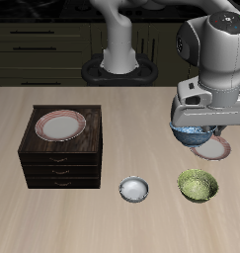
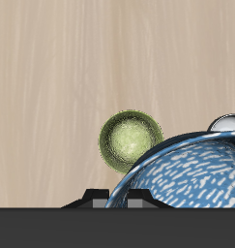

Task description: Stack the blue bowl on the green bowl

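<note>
Nearest the front edge of the table (image 1: 52, 217) sit two small bowls: a plain white-grey bowl (image 1: 134, 189), nothing visible inside, and beside it the green bowl (image 1: 198, 184), olive mottled glaze, upright, also holding nothing. They're near each other but not touching.

Blue bowl (image 1: 194, 136) is off the table, hanging under the gripper (image 1: 196, 126), which pinches it; speckled blue-white glaze shows below the gripper body. It hangs farther back than the green bowl, not over it. Right behind/under the blue bowl a flat pink-rimmed plate (image 1: 220, 150) lies on the table, partly hidden by the bowl.

Wrist view: blue bowl (image 2: 187, 174) fills the area next to the gripper (image 2: 117, 201), its rim curving up close to the finger bases; the fingertips themselves are hidden, so exact grip point on the rim can't be told. Green bowl (image 2: 130, 139) shows on the wood beyond the blue bowl's edge, interior pale yellow-green, nothing in it. A sliver of the white-grey bowl (image 2: 227, 123) peeks past the blue rim.

Dark wooden drawer cabinet (image 1: 60, 148) stands well apart from the bowls, drawers shut. On its top sits a second pink-rimmed plate (image 1: 60, 125), flat, nothing on it.
</note>
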{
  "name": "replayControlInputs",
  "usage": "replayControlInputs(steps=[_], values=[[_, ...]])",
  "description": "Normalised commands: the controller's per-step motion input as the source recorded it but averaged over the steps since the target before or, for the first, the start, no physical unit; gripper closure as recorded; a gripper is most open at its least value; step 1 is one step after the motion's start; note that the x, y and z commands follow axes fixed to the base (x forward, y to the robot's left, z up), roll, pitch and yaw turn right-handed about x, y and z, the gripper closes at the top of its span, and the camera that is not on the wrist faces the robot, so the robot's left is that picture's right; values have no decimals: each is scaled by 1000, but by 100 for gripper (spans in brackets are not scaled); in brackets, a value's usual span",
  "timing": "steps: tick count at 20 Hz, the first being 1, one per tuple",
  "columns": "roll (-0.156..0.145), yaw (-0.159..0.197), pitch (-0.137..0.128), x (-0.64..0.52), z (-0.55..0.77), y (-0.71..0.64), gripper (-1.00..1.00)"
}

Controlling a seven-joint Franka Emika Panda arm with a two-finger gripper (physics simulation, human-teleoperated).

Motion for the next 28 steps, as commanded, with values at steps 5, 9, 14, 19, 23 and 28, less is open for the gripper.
replayControlInputs(steps=[5,9,14,19,23,28], values=[[-7,-1,22,110,-227,32,100],[-5,-4,16,150,-207,28,100],[2,3,28,37,-262,92,100],[6,10,22,23,-254,79,100],[5,6,21,106,-222,37,100],[-8,15,29,137,-256,49,100]])
